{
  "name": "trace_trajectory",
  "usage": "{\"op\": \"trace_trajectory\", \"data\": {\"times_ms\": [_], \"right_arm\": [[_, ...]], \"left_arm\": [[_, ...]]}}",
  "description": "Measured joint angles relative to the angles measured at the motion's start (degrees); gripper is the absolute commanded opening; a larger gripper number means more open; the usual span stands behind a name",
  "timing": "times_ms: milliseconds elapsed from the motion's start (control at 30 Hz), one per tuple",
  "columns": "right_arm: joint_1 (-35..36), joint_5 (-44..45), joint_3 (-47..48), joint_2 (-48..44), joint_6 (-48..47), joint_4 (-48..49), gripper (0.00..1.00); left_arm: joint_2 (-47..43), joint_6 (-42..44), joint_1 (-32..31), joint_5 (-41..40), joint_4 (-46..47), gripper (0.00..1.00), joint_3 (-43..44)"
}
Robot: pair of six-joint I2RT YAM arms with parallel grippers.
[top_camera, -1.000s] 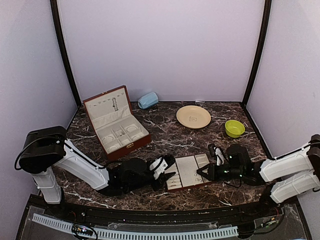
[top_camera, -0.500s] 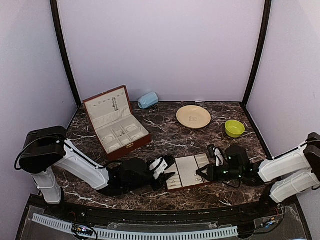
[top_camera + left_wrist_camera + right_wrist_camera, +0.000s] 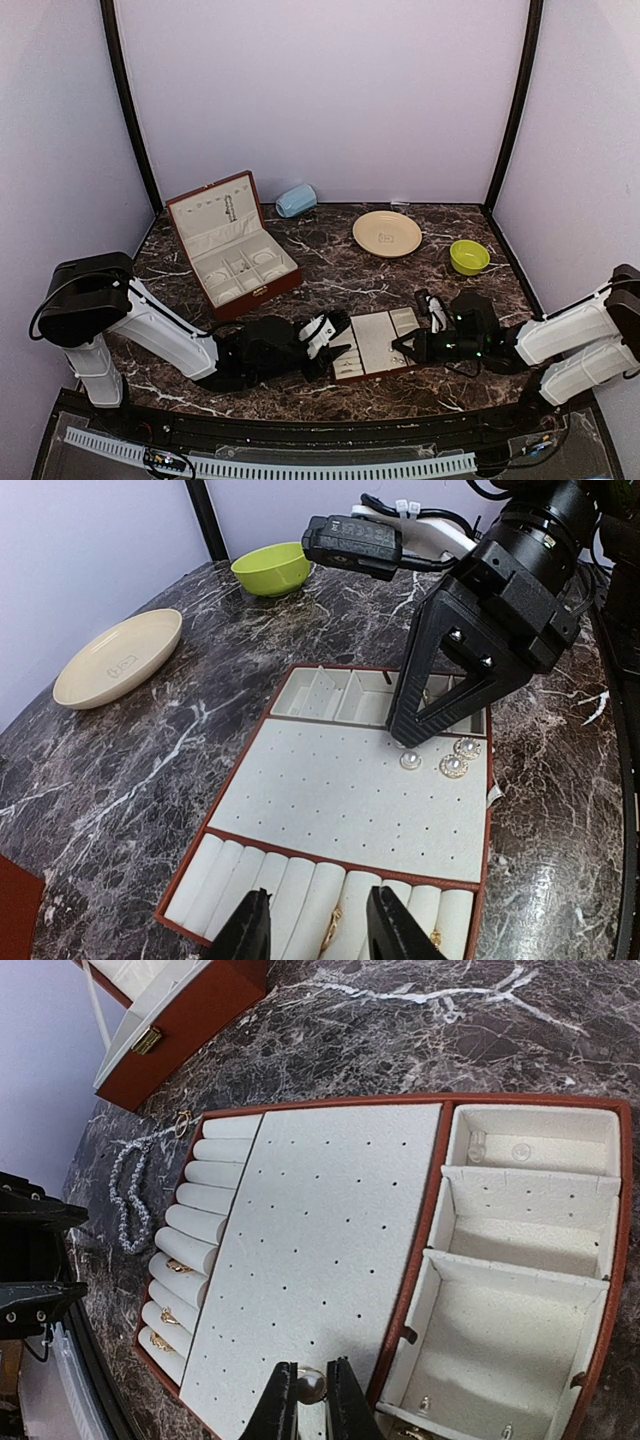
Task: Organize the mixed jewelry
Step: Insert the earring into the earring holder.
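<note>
The cream tray (image 3: 375,342) lies at the front centre between both arms. My right gripper (image 3: 311,1366) is shut on a pearl earring (image 3: 311,1387) and holds it against the tray's perforated pad (image 3: 320,1210). In the left wrist view that earring (image 3: 410,761) sits under the right fingertips, beside two more pearl earrings (image 3: 453,767). My left gripper (image 3: 320,900) hangs open over the ring rolls, above a gold ring (image 3: 331,928), with nothing between its fingers. Other gold rings (image 3: 168,1316) sit in the rolls. A strand of white beads (image 3: 128,1195) lies on the marble beside the tray.
The red-brown jewelry box (image 3: 232,243) stands open at the back left. A blue object (image 3: 296,200) lies behind it. A cream plate (image 3: 387,233) and a green bowl (image 3: 468,256) sit at the back right. The tray's side compartments (image 3: 520,1260) hold a few small pieces.
</note>
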Motion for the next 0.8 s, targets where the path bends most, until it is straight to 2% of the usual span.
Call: {"op": "trace_trajectory", "data": {"times_ms": [800], "right_arm": [[0.55,1.66,-1.01,0.55,-0.13,2.36,0.09]], "left_arm": [[0.0,0.0,0.0,-0.02,0.02,0.36,0.0]]}}
